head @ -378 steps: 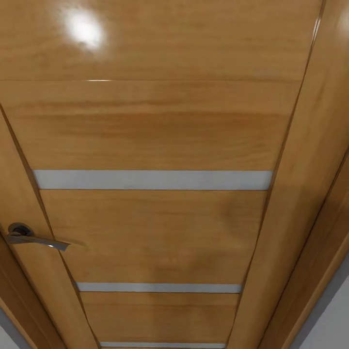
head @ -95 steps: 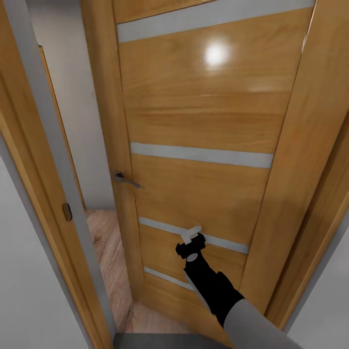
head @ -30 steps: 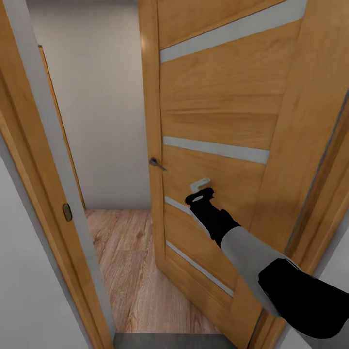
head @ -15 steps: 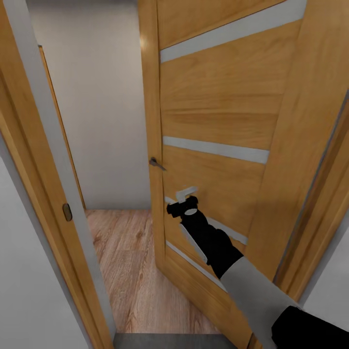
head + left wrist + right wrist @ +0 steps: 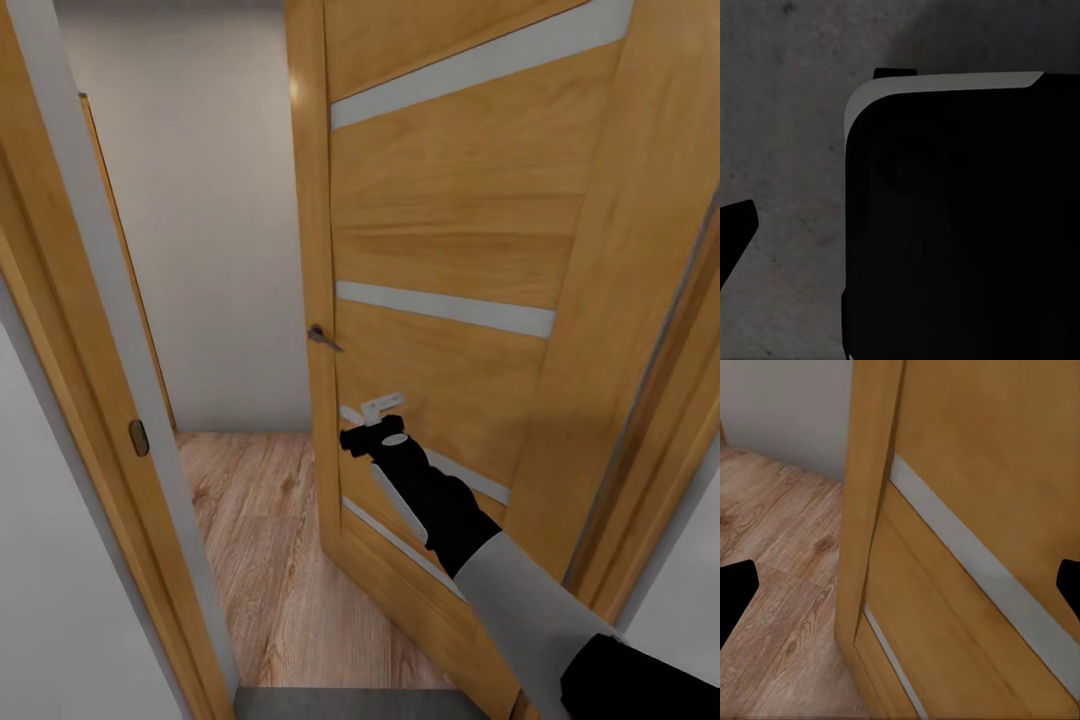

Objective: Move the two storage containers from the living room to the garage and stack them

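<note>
reaching the right gripper [image 5: 376, 408] beside the ajar door's [image 5: 440, 230] free edge.

The orange wooden door [image 5: 440, 240] ahead of me is showing glossy, smooth grain, with matt pale-grey strips [image 5: 445, 308] inlaid — its lever handle [image 5: 322, 337] is looking like dull metal. Beyond it the wood-plank floor [image 5: 265, 560] is reading light and knotty; under my left wrist, dark speckled concrete [image 5: 787, 150] — rough, matt.

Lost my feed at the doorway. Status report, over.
Right end effector open, empty, at the orange door. Left end effector state unclear. Door swung partway open, wood-plank floor beyond. Door's edge beside the gap ahead.
</note>
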You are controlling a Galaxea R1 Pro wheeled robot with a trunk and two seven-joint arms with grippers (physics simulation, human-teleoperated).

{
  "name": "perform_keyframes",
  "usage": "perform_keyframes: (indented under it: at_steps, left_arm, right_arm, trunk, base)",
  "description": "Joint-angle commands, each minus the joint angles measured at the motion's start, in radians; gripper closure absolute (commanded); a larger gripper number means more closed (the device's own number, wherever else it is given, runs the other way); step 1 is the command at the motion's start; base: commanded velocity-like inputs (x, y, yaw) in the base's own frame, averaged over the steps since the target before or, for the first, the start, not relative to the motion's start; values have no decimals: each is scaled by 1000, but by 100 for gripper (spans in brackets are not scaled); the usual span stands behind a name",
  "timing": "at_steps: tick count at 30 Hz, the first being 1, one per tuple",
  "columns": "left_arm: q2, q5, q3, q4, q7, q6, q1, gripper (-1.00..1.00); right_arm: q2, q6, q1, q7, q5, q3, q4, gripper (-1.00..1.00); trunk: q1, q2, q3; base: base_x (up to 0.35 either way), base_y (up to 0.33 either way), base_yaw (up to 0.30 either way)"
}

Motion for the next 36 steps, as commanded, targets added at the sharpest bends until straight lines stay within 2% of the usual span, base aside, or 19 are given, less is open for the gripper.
perform_keyframes:
  at_steps: [1, 15, 16, 23, 28, 33, 36]
  left_arm:
    - [0, 3, -1, 0, 0, -3, 0, -100]
    - [0, 2, -1, 0, 0, -3, 0, -100]
    - [0, 4, 1, 1, 0, -3, 0, -100]
    - [-2, 7, 5, 1, 1, -1, 0, -100]
    - [0, 0, -2, 1, -1, 7, 0, -100]
    - [0, -2, -4, 1, 0, 4, 1, -100]
    - [0, -3, -5, 1, 0, 2, 0, -100]
  right_arm:
    - [0, 3, -1, -9, -10, 2, 1, -100]
    - [0, 3, -2, -17, -2, 4, 6, -100]
    - [0, 3, -2, -75, 3, 8, 6, -100]
    - [0, 3, -2, -97, 4, 9, 6, -100]
    - [0, 5, -2, -124, 7, 12, 6, -100]
    - [0, 7, -2, -203, 10, 67, 6, -100]
    - [0, 15, -2, -258, 10, 81, 8, -100]
  trunk:
    - [0, -1, -1]
    - [0, -1, -1]
    - [0, -1, -1]
    - [0, -1, -1]
    - [0, -1, -1]
    - [0, -1, -1]
    - [0, -1, -1]
  base:
    - [0, 0, 0]
    - [0, 0, 0]
    - [0, 0, 0]
    - [13, 0, 0]
    - [266, 0, 0]
    - [188, 0, 0]
    - [30, 0, 0]
